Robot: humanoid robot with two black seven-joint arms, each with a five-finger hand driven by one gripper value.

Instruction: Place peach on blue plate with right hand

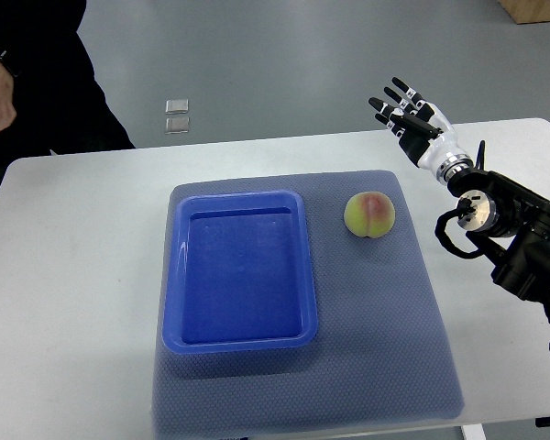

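The peach (pixel 369 214) I am to move is round, yellow-green with a pink blush, resting on the grey mat just right of the blue plate (pixel 239 341). The plate is a rectangular, raised-rim tray, lying flat and apart from the peach.

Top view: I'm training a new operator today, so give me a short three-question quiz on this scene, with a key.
1. True or false: the peach already lies in the blue plate.
2. On which side of the plate does the peach sit in the picture: A left, B right, C inside it?
3. Fill in: the right hand has its fingers ____ and holds nothing.

Key: 1 false, it rests on the grey mat beside the plate. 2 B. 3 open; the hand hovers above the table's far edge, apart from the peach.
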